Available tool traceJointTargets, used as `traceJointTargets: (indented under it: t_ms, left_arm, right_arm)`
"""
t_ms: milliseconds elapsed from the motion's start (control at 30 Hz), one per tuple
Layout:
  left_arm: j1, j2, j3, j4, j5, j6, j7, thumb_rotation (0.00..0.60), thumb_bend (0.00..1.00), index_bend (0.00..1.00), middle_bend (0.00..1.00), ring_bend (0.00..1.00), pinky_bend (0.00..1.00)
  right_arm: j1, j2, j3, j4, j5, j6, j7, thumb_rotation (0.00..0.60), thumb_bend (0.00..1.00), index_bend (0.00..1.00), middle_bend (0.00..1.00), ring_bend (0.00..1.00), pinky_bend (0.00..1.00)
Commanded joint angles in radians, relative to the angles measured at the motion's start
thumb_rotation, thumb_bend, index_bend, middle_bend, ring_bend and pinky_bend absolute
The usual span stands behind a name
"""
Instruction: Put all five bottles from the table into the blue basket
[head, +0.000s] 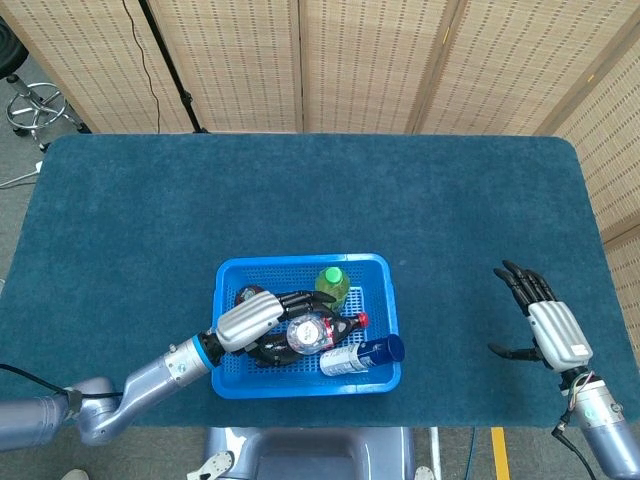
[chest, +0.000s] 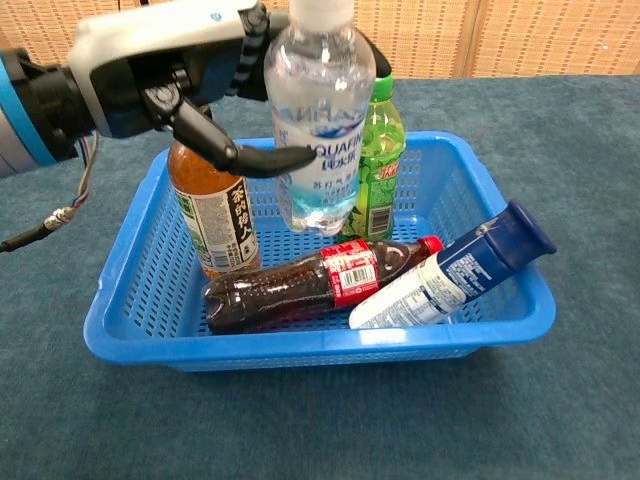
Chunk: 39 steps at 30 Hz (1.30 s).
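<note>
From the head camera, a blue basket (head: 222, 372) sits on the near middle of a dark teal table (head: 450, 200). The left hand (head: 262, 318) reaches over the basket from the near left, its dark fingers (head: 300, 301) opening around a clear water bottle (head: 304, 335) seen from above. Beside it stands a green bottle (head: 332, 282); a cola bottle (head: 350, 323) and a blue-capped bottle (head: 368, 354) lie in the basket. At the near right, well apart, the right hand (head: 545, 328) holds nothing, fingers spread.

From the chest camera, the left hand (chest: 165, 70) is letting go of the upright water bottle (chest: 320, 110) above the basket (chest: 320, 345), thumb curled across its front. Behind stand the green bottle (chest: 380, 170) and a brown tea bottle (chest: 212, 215). The cola bottle (chest: 300, 285) and blue-capped bottle (chest: 455, 270) lie nearer. The right hand is outside this view.
</note>
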Motion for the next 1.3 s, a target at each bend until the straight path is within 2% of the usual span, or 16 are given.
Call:
traceJointTargets:
  t_ms: [33, 100, 167, 300, 500, 567, 733, 800, 900, 967, 1067, 1300]
  left_arm:
    - [-0.02, -0.014, 0.01, 0.023, -0.022, -0.037, 0.0, 0.6, 0.38, 0.06, 0.02, 0.02, 0.17]
    - [-0.035, -0.004, 0.023, 0.031, -0.016, -0.065, -0.021, 0.6, 0.3, 0.0, 0.0, 0.0, 0.05]
    - [-0.039, 0.002, 0.027, 0.047, -0.011, -0.062, -0.034, 0.6, 0.24, 0.0, 0.0, 0.0, 0.0]
    - [-0.025, 0.004, 0.03, 0.06, 0.017, 0.001, -0.058, 0.6, 0.2, 0.0, 0.0, 0.0, 0.0]
    - [0.008, 0.052, 0.02, 0.035, 0.038, 0.104, -0.067, 0.6, 0.2, 0.0, 0.0, 0.0, 0.0]
    - [0.039, 0.11, 0.014, 0.01, 0.042, 0.159, -0.015, 0.6, 0.2, 0.0, 0.0, 0.0, 0.0]
    - [0.085, 0.194, 0.015, -0.043, 0.026, 0.205, 0.078, 0.6, 0.2, 0.0, 0.0, 0.0, 0.0]
    - [0.136, 0.27, 0.027, -0.076, 0.006, 0.242, 0.165, 0.6, 0.2, 0.0, 0.0, 0.0, 0.0]
    - [0.236, 0.353, 0.068, -0.125, -0.066, 0.278, 0.372, 0.6, 0.2, 0.0, 0.0, 0.0, 0.0]
    - [0.299, 0.361, 0.086, -0.13, -0.118, 0.316, 0.466, 0.6, 0.2, 0.0, 0.0, 0.0, 0.0]
    - [0.384, 0.331, 0.106, -0.111, -0.171, 0.383, 0.537, 0.6, 0.2, 0.0, 0.0, 0.0, 0.0]
    - [0.543, 0.221, 0.124, 0.046, -0.237, 0.507, 0.507, 0.6, 0.2, 0.0, 0.0, 0.0, 0.0]
  right_arm:
    - [0.0, 0.0, 0.0, 0.0, 0.001, 0.0, -0.001, 0.6, 0.0, 0.0, 0.0, 0.0, 0.0]
    - [0.0, -0.001, 0.001, 0.001, 0.003, -0.001, -0.003, 0.6, 0.0, 0.0, 0.0, 0.0, 0.0]
    - [0.001, -0.002, 0.001, 0.0, 0.004, -0.004, -0.005, 0.6, 0.0, 0.0, 0.0, 0.0, 0.0]
    - [0.002, -0.004, -0.001, -0.001, 0.003, -0.005, -0.011, 0.6, 0.0, 0.0, 0.0, 0.0, 0.0]
    - [0.0, -0.004, -0.002, -0.003, -0.002, -0.001, -0.017, 0.6, 0.0, 0.0, 0.0, 0.0, 0.0]
    - [0.0, -0.006, -0.002, 0.004, -0.005, 0.004, -0.023, 0.6, 0.0, 0.0, 0.0, 0.0, 0.0]
    - [-0.001, -0.013, 0.0, 0.013, -0.007, 0.011, -0.036, 0.6, 0.0, 0.0, 0.0, 0.0, 0.0]
    - [-0.001, -0.019, 0.001, 0.018, -0.01, 0.015, -0.046, 0.6, 0.0, 0.0, 0.0, 0.0, 0.0]
    - [-0.001, -0.033, 0.005, 0.034, -0.007, 0.021, -0.075, 0.6, 0.0, 0.0, 0.0, 0.0, 0.0]
    - [-0.001, -0.044, 0.009, 0.048, -0.001, 0.023, -0.102, 0.6, 0.0, 0.0, 0.0, 0.0, 0.0]
    - [-0.003, -0.058, 0.015, 0.06, 0.01, 0.029, -0.137, 0.6, 0.0, 0.0, 0.0, 0.0, 0.0]
    - [-0.015, -0.082, 0.028, 0.078, 0.015, 0.069, -0.204, 0.6, 0.0, 0.0, 0.0, 0.0, 0.0]
